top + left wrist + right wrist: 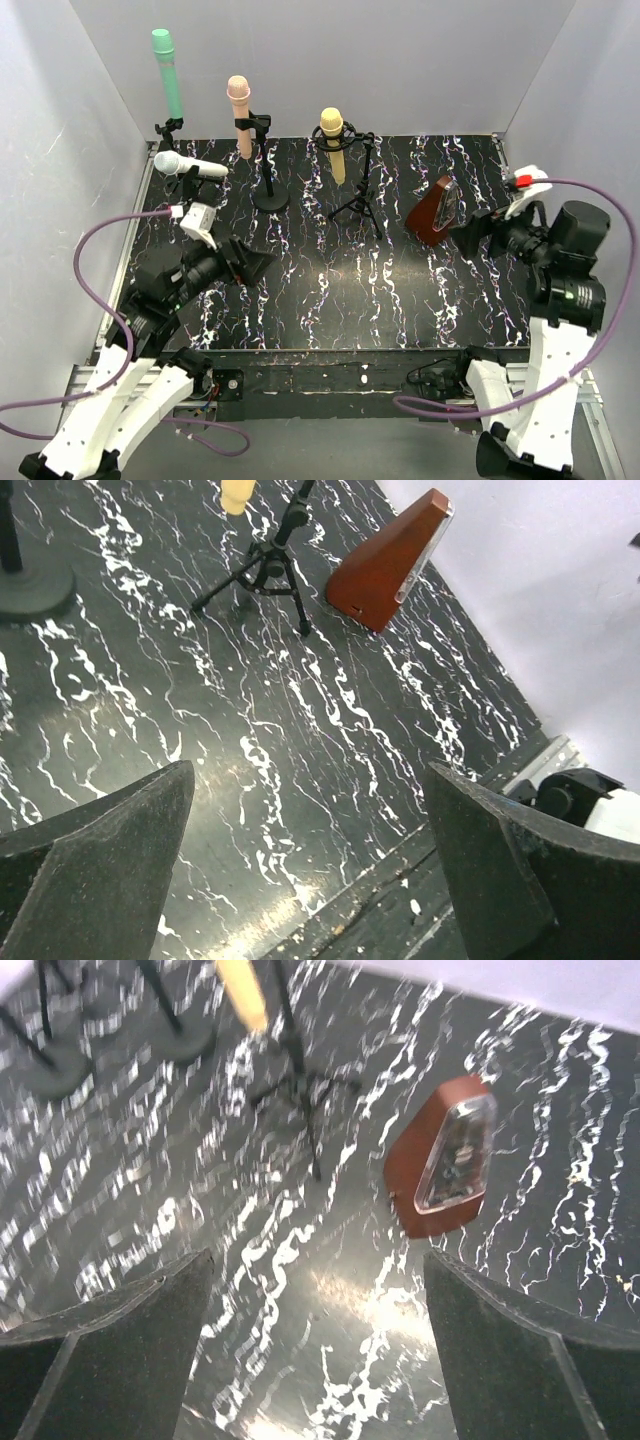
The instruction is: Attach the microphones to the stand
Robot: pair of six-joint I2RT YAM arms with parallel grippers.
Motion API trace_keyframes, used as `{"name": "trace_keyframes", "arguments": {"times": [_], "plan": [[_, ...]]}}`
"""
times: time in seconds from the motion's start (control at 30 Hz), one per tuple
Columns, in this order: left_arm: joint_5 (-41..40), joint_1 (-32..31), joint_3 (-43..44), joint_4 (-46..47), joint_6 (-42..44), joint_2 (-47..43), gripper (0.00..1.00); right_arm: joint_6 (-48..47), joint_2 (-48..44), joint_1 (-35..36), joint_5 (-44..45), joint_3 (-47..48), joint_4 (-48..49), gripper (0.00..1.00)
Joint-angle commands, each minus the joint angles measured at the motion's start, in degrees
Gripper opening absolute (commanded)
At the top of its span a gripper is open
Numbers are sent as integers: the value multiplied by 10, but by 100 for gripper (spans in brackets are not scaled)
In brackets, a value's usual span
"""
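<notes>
All of the microphones sit in stand clips at the back. The mint green microphone (166, 75) stands far left, the white one (188, 166) lies level below it, the peach-pink one (240, 115) is on a round-base stand (268, 200), and the yellow one (332, 140) is on a tripod stand (362, 205). My left gripper (255, 262) hovers open over the left of the mat, nothing between its fingers (308, 780). My right gripper (470, 232) is open and holds nothing (318, 1260), near the brown wedge. The yellow microphone's lower end (235, 495) (243, 995) shows in both wrist views.
A brown wedge-shaped object (435, 210) (385, 565) (440, 1155) stands on the black marbled mat (340, 290) at the right. White walls close in the left, back and right sides. The tripod's legs (265, 565) spread over the mat's middle back.
</notes>
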Motion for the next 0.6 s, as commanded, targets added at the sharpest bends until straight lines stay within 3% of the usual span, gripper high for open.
{"name": "trace_keyframes", "arguments": {"times": [0.0,0.17,0.33,0.57], "plan": [[4,3,-43,-29,-67,-47,98,203,-10,-10,61,70,52,89],[3,2,-61,-40,-81,-84,98,174,-25,-23,33,57,35,88],[3,3,-59,-58,-77,-96,98,67,-61,-26,-25,21,4,89],[37,3,-77,23,-141,-118,98,209,-104,-29,184,8,36,94]]}}
